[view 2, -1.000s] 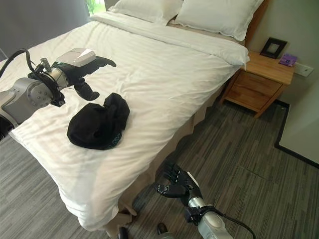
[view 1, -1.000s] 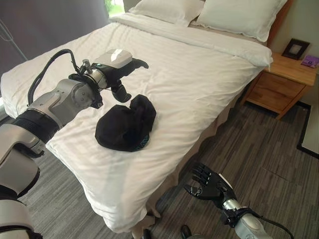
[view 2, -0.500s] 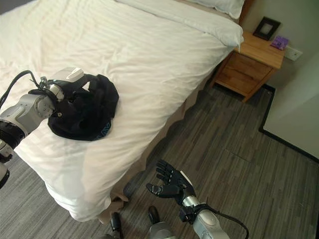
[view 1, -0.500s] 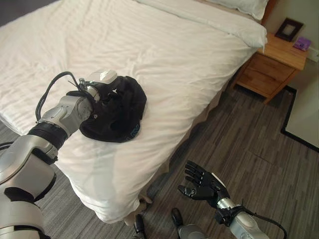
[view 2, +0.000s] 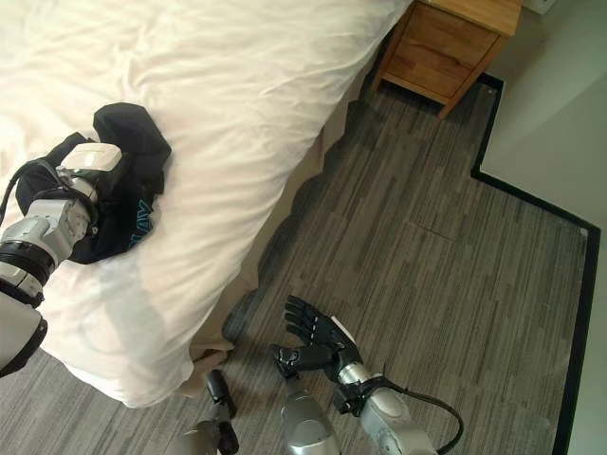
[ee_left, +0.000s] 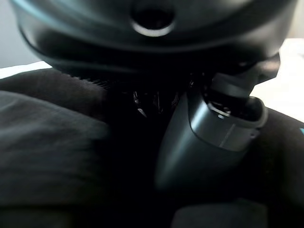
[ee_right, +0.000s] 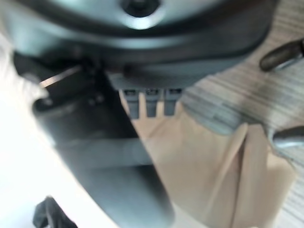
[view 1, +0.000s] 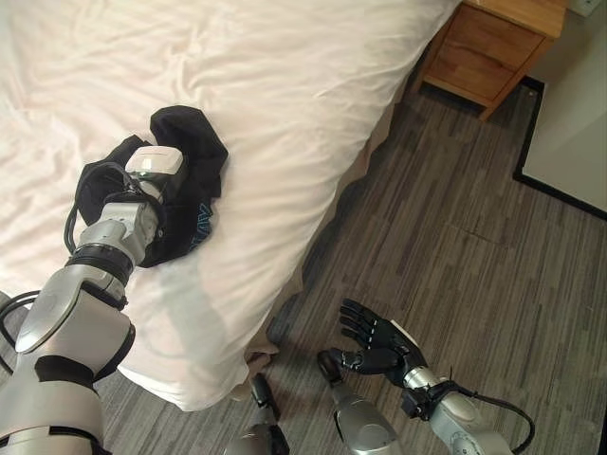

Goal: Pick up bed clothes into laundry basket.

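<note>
A crumpled black garment (view 1: 194, 142) with a bit of blue print lies on the white bed (view 1: 285, 76) near its side edge. My left hand (view 1: 154, 169) rests on top of the garment, pressed into the dark cloth; in the left wrist view its thumb (ee_left: 209, 137) lies against the black garment (ee_left: 47, 156). My right hand (view 1: 377, 343) hovers low over the floor beside the bed, palm facing the bed and fingers spread, holding nothing; the right wrist view shows the right hand (ee_right: 109, 156) close up.
A wooden nightstand (view 1: 484, 47) stands at the far right of the bed. A beige bed skirt (ee_right: 199, 161) hangs below the sheet. Grey plank floor (view 1: 455, 237) stretches to the right of the bed.
The camera has tilted down. My left hand has come down from above the garment onto it. The right hand has stayed open above the floor.
</note>
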Controlling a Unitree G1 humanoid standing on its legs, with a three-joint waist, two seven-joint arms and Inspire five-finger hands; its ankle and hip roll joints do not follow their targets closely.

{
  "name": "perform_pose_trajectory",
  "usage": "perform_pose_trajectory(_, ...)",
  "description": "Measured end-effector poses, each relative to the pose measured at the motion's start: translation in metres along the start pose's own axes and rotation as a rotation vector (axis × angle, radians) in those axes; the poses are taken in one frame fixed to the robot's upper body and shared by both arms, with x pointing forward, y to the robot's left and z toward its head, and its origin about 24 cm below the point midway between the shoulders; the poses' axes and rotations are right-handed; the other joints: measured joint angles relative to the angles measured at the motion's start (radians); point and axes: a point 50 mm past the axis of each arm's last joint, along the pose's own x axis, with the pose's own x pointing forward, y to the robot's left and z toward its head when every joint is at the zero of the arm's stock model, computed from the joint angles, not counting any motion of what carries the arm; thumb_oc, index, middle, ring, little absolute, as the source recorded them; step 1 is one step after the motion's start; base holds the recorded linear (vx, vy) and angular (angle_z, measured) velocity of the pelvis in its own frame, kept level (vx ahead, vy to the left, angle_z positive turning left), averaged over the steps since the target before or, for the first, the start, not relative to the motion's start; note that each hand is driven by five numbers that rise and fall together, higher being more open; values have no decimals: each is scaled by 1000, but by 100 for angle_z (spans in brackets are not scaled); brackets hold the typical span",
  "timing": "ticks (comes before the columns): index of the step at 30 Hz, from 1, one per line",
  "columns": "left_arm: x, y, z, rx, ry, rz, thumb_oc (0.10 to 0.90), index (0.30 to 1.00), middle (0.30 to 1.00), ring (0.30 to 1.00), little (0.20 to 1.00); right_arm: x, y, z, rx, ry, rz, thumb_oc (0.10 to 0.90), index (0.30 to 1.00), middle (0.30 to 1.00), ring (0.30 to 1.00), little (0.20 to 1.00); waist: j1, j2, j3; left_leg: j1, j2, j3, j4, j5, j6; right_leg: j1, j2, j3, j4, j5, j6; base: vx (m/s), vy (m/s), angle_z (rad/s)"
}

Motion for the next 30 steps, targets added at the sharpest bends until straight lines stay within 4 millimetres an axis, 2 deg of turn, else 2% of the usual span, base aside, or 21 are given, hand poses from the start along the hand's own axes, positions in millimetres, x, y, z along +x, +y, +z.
perform_pose_trajectory(3,0,13,1,-142,-8,30,400,300,300,300,300,1,-5,5,0,-19,-18,800,900,900,900,900,0,11,0,1,5,-3,0,11,-2,3,3,-5,0,7,-10,25,-23,4)
perform_pose_trajectory(4,-1,21,8,-200,-56,56,400,300,300,300,300,0,-6,5,1,-20,-23,800,900,900,900,900,4,12,0,1,5,-5,0,14,-2,5,4,-9,0,9,-12,68,-52,18)
perform_pose_trajectory(7,-6,40,39,-414,-218,123,400,300,300,300,300,4,-5,10,-2,-37,-16,800,900,900,900,900,12,17,0,7,3,-47,0,19,3,33,1,-53,0,7,-14,48,-47,35)
perform_pose_trajectory(8,-11,48,53,-455,-301,150,400,300,300,300,300,2,-5,7,2,-29,-21,800,900,900,900,900,9,17,0,9,2,-59,2,21,5,40,2,-68,0,6,-14,69,-45,53)
perform_pose_trajectory(9,-20,64,77,-531,-449,202,400,300,300,300,300,5,-4,10,-1,-40,-15,800,900,900,900,900,20,17,1,25,-1,-79,1,21,6,67,-2,-92,0,2,-16,50,-25,46)
perform_pose_trajectory(11,-31,79,93,-593,-568,274,400,300,300,300,300,9,-1,14,-1,-60,-4,800,900,900,900,900,25,21,-1,52,-7,-92,1,20,7,98,-7,-106,0,-6,-9,58,-29,30)
perform_pose_trajectory(13,-35,87,93,-629,-596,311,400,300,300,300,300,11,0,18,-5,-75,3,800,900,900,900,900,24,25,-4,65,-16,-101,0,15,9,115,-17,-111,0,-21,-13,48,-43,13)
perform_pose_trajectory(15,-39,95,91,-681,-624,344,400,300,300,300,300,12,-2,21,-7,-88,-5,800,900,900,900,900,21,41,-14,72,-19,-106,0,15,8,126,-21,-115,0,-21,-13,35,-53,7)
perform_pose_trajectory(18,-45,101,95,-755,-673,362,400,300,300,300,300,6,-8,18,-14,-78,-36,800,900,900,900,900,20,40,-18,102,-17,-110,8,16,6,156,-15,-119,0,-26,-13,18,-36,4)
perform_pose_trajectory(20,-53,105,99,-832,-728,377,400,300,300,300,300,5,-12,20,-19,-86,-54,800,900,900,900,900,25,28,-24,110,-9,-97,29,3,-8,170,-14,-112,1,-25,-16,28,86,-59)
perform_pose_trajectory(21,-62,108,75,-825,-717,406,400,300,300,300,300,25,-3,28,-10,-102,-26,800,900,900,900,900,83,-41,2,112,-25,-282,174,-56,-2,118,16,31,121,-45,4,-62,112,-235)
perform_pose_trajectory(22,-64,99,59,-834,-683,401,400,300,300,300,300,28,0,33,-9,-123,-18,800,900,900,900,900,160,-82,-12,136,-68,-464,249,-130,-37,99,28,143,161,-61,-11,-41,131,-295)
perform_pose_trajectory(23,-64,90,48,-836,-639,379,400,300,300,300,300,25,-5,42,-29,-163,-27,800,900,900,900,900,170,-71,-22,157,-74,-551,326,-203,-38,120,55,210,157,-66,-6,-43,100,-243)
perform_pose_trajectory(24,-64,84,42,-828,-616,366,400,300,300,300,300,24,-11,48,-28,-193,-51,800,900,900,900,900,170,-53,-31,190,-79,-629,362,-251,-47,134,85,242,157,-65,-1,-135,196,-143)
perform_pose_trajectory(25,-64,82,39,-830,-608,359,400,300,300,300,300,24,-15,54,-24,-221,-76,800,900,900,900,900,171,-40,-40,208,-77,-650,379,-296,-21,150,110,275,154,-64,5,-183,214,-105)
perform_pose_trajectory(26,-65,82,40,-833,-615,358,400,300,300,300,300,22,-18,56,-23,-237,-92,800,900,900,900,900,168,-43,-47,219,-72,-641,367,-306,-6,144,121,289,168,-66,4,-286,329,-134)
perform_pose_trajectory(27,-74,86,45,-854,-665,373,400,300,300,300,300,7,-30,53,-8,-254,-150,800,900,900,900,900,143,-63,-85,223,-126,-667,352,-333,54,86,119,385,180,-49,34,-265,270,-144)
perform_pose_trajectory(28,-79,89,48,-841,-702,371,400,300,300,300,300,4,-34,51,2,-258,-178,800,900,900,900,900,140,-81,-91,228,-140,-640,326,-308,76,62,100,396,184,-38,43,-278,236,-123)
perform_pose_trajectory(29,-79,89,54,-864,-724,369,400,300,300,300,300,-2,-38,45,19,-246,-209,800,900,900,900,900,107,-90,-97,212,-174,-627,335,-299,89,51,84,402,183,-30,56,-275,180,-51)
perform_pose_trajectory(30,-79,89,54,-864,-724,369,400,300,300,300,300,-2,-38,45,19,-246,-209,800,900,900,900,900,107,-90,-97,212,-174,-627,335,-299,89,51,84,402,183,-30,56,-308,148,-92)
